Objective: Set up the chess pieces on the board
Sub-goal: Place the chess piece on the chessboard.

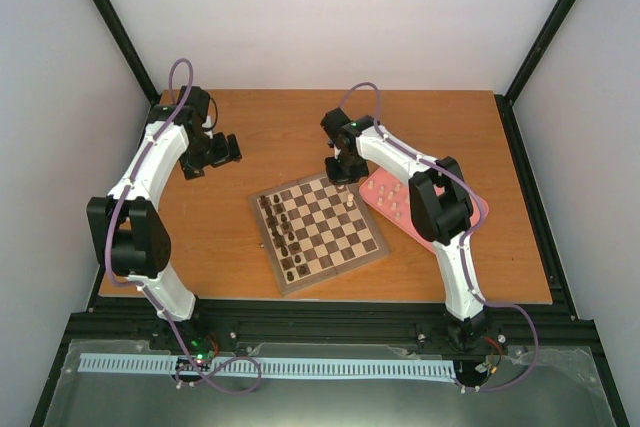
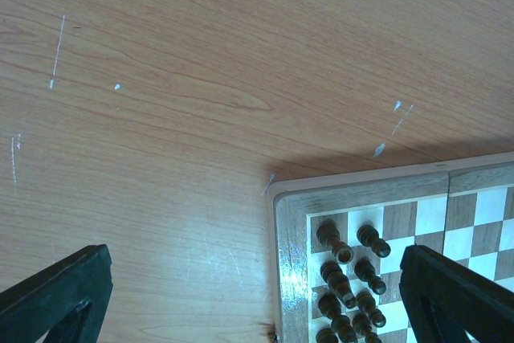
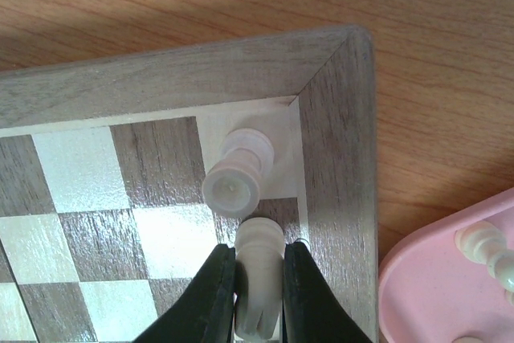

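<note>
Right gripper [image 3: 259,283]: was clamped on a pale piece [image 3: 259,242], low over the board [image 3: 337,118], just beside the corner rook [image 3: 235,173].
Left gripper [image 2: 257,303]: jaws spread, nothing held, over the table [image 2: 161,118].
Handling: looked light, hard, slick and tippy; a waist pinch seemed safest.

Overhead view: bright, even, diffuse light; the white walls [image 1: 330,17] are near washed out, shadows on the surface [image 1: 290,127] are soft and faint, and the frame posts [image 1: 110,22] lean outward with mild wide-angle stretch. Left wrist view: wood grain sharp, a pale sheen on the board [image 2: 291,271] border, a dim shadow band on the surface along its far edge, the left tool's fingers [image 2: 56,299] dark and blurred in the bottom corners. Right wrist view: close range, grain crisp, the right tool's fingers [image 3: 210,303] almost black, the pale chess piece [image 3: 259,247] between them bright and slightly soft, the pink tray [image 3: 426,279] out of focus.
</note>
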Robot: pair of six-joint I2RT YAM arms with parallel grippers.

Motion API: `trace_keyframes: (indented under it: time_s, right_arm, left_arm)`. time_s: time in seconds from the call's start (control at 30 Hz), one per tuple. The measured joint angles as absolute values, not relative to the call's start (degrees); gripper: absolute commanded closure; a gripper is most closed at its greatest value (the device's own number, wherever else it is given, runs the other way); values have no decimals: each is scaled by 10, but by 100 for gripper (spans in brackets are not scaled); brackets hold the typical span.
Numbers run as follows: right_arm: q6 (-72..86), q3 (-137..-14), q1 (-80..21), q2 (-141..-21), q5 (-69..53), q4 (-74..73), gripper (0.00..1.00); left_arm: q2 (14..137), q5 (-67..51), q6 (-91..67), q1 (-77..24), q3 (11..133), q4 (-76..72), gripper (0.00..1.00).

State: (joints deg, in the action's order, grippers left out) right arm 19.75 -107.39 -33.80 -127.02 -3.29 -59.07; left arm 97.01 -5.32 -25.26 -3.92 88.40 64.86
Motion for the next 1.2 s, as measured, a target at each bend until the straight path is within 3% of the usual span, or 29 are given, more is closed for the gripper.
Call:
trace_keyframes:
  time_s: [0.63,1.2]
  right_arm:
    - [197,-1076,-338,-1270,-33,-602,94]
    - [182,-1076,-338,-1270,-37,-602,67]
  left_arm:
    - [970,-53,-253,-39,883,647,0]
    - [970,-53,-253,-39,882,645,0]
